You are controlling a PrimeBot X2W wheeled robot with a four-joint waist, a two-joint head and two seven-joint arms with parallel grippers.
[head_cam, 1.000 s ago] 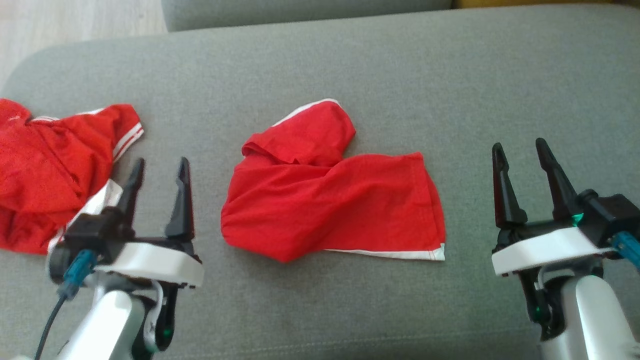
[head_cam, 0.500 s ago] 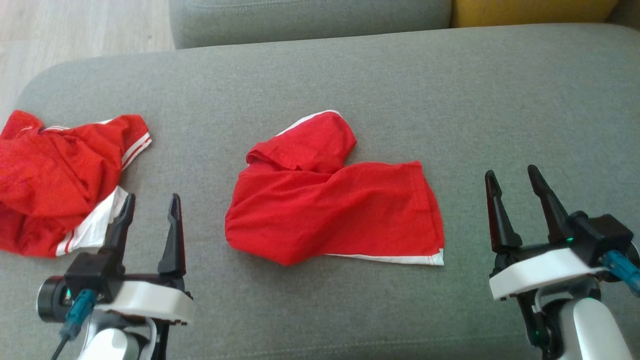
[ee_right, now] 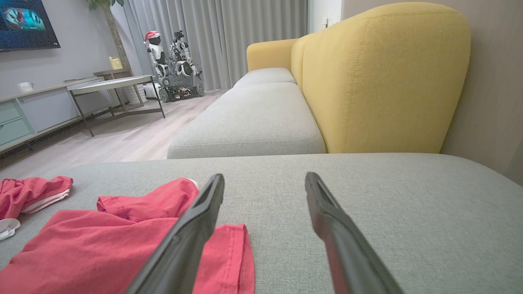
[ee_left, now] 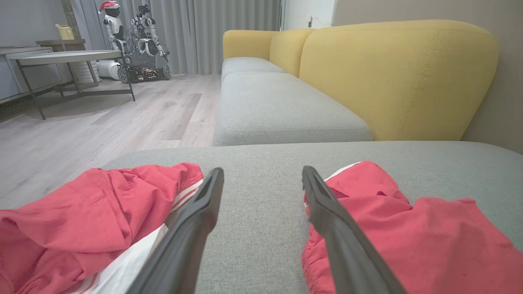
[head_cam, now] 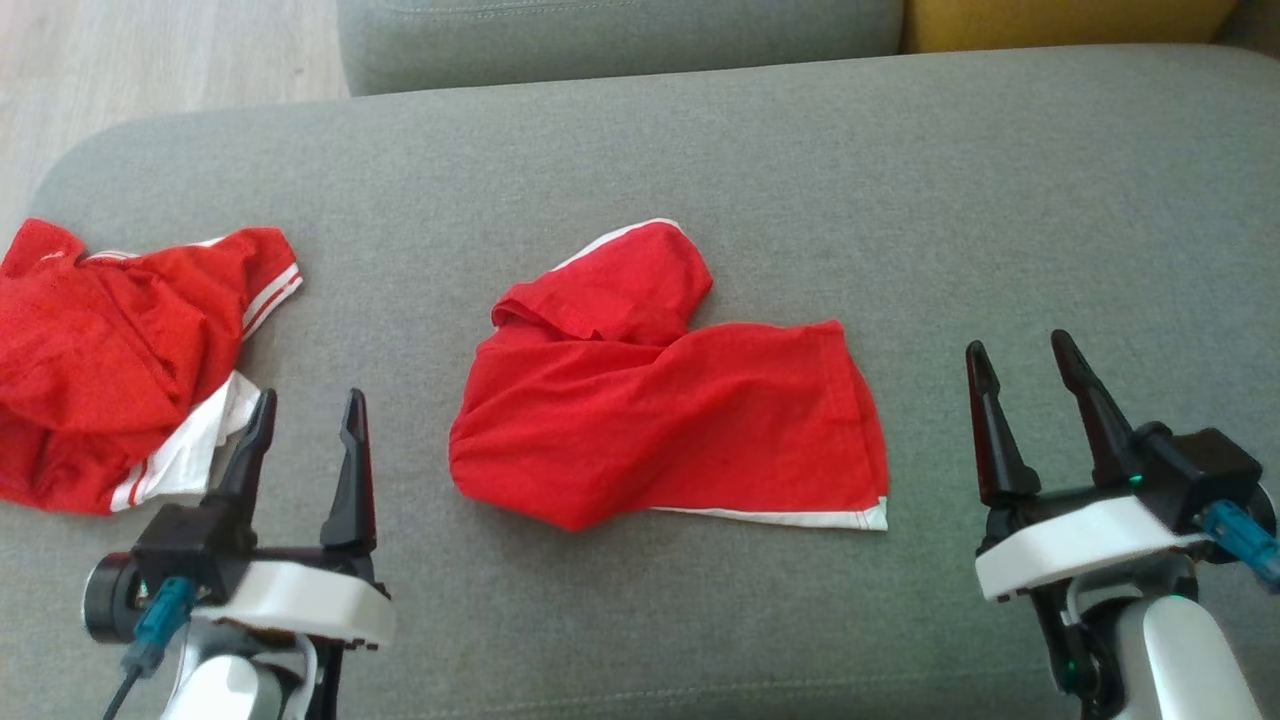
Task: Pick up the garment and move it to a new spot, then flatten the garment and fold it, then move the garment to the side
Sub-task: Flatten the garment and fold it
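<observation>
Status: nothing is gripped, so this reads as the pick-up step, not yet begun.

The red fabric garment with white trim (head_cam: 665,420) lies crumpled in the middle of the grey upholstered sofa seat (head_cam: 900,200). One part is bunched and folded over at the top left. The white-edged hem runs along the near right side.

The left hand (head_cam: 305,440) hovers low at the near left, fingers spread, holding nothing. It sits between the centre garment and a second crumpled red garment with white stripes (head_cam: 110,360) at the far left edge of the seat. In the left wrist view its fingers (ee_left: 192,220) frame bare cushion, with one garment on each side.

The right hand (head_cam: 1025,400) is at the near right, fingers also spread and empty, clear of the hem corner. The right wrist view shows the garment's right edge (ee_right: 229,253) just beside its left finger.

My judgement on the next move:
- Take the centre piece as the target.
- Bring both hands inward and down, then pinch the cloth at two separated points.
- The hem corner suits the right hand. The bunched left edge suits the left hand.
- Risks: a pinch taking only the top layer, and the left hand snagging the neighbouring pile.
</observation>
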